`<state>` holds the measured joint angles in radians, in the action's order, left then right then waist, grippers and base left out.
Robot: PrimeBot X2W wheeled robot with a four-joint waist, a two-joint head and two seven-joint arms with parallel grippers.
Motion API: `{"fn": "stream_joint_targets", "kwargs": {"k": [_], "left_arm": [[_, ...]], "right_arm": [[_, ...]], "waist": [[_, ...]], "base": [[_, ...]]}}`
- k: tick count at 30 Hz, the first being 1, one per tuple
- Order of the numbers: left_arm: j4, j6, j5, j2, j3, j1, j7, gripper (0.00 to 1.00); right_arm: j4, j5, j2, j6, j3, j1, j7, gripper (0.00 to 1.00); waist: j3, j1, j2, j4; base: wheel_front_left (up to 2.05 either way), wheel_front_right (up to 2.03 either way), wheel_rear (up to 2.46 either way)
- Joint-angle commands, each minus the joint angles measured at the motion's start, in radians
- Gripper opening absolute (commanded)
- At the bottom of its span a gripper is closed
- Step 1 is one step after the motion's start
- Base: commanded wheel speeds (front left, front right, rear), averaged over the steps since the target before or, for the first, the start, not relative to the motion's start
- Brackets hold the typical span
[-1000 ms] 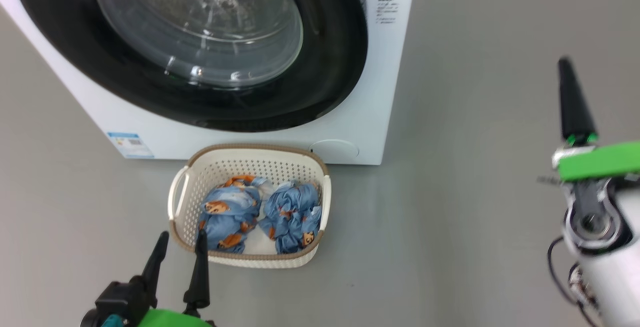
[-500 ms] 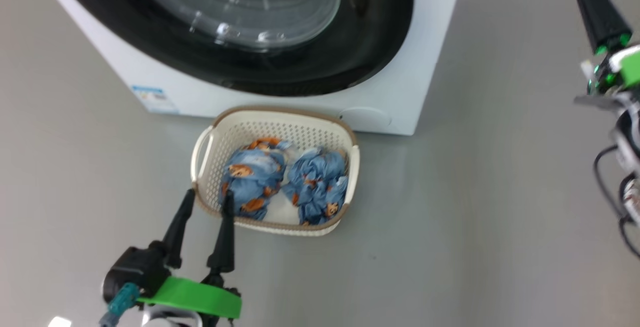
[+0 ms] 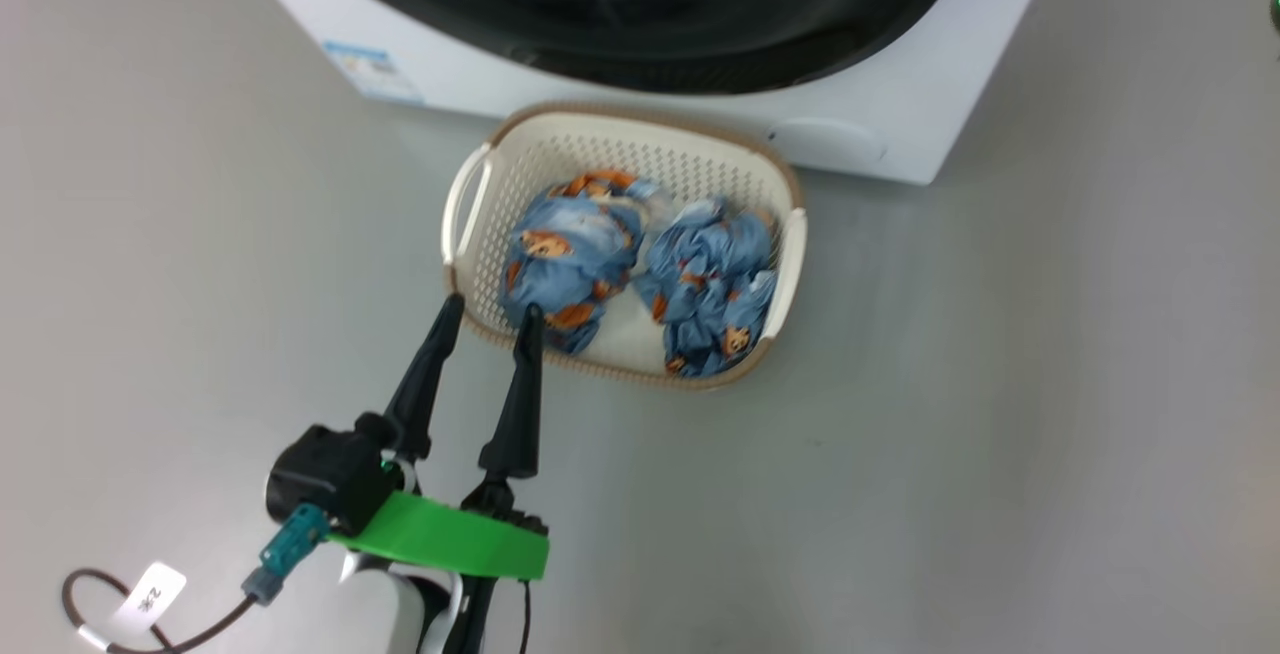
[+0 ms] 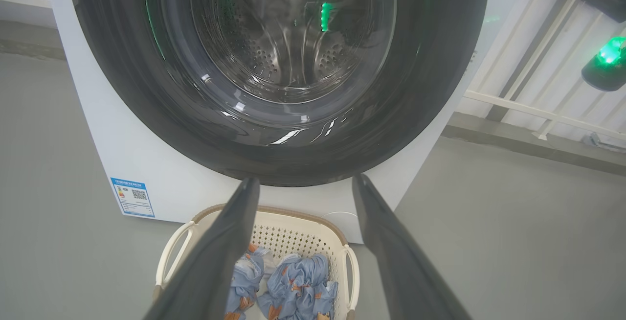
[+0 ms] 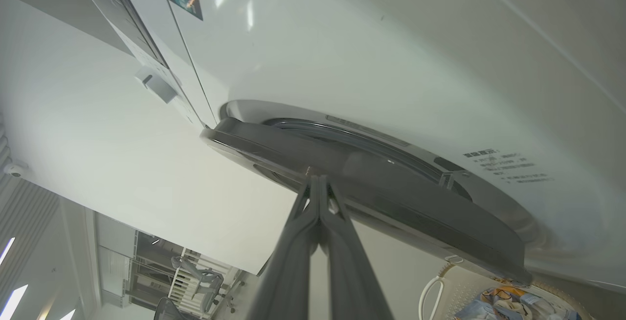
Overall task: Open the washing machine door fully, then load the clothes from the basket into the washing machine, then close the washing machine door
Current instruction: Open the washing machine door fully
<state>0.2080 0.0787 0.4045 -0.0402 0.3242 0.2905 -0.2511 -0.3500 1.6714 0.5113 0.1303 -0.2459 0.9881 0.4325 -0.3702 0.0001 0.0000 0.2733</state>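
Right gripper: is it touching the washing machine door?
Cannot tell. In the right wrist view the shut right gripper ends at the rim of the washing machine door, no gap seen, but depth along the fingers is unclear.

The left claw has two long black fingers, each a slim cone tapering from a wider collar to a fine tip. They sit on a chunky black housing backed by a bright green band. A teal connector juts from beneath it, trailing a thin dark cable with a white tag bearing small dark characters. The forearm is glossy white. The right claw has smooth, dark grey fingers.
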Motion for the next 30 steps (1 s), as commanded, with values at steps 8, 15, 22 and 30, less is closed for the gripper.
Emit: {"fn": "stream_joint_targets", "kwargs": {"k": [8,15,22,30], "left_arm": [[-0.064,-0.025,0.037,-0.01,0.027,0.065,-0.011,1.0],[-0.096,-0.043,0.067,-0.01,0.066,0.097,-0.011,1.0],[-0.103,-0.049,0.086,-0.01,0.087,0.113,-0.011,1.0],[-0.102,-0.052,0.092,-0.01,0.093,0.116,-0.011,1.0]], "right_arm": [[-0.026,-0.045,0.005,0.0,-0.011,0.119,0.097,0.0],[-0.063,-0.082,0.004,0.0,-0.025,0.217,0.139,0.0],[-0.073,-0.112,-0.001,0.0,-0.045,0.252,0.142,0.0],[-0.063,-0.11,-0.007,0.0,-0.061,0.24,0.151,0.0]], "waist": [[-0.134,-0.0001,0.0,0.092],[-0.199,-0.0001,0.0,0.117],[-0.218,-0.0001,0.0,0.128],[-0.206,-0.0001,0.0,0.136]], "base": [[0.0,0.0,0.0],[0.0,0.0,0.0],[0.0,0.0,0.0],[0.0,0.0,0.0]]}}
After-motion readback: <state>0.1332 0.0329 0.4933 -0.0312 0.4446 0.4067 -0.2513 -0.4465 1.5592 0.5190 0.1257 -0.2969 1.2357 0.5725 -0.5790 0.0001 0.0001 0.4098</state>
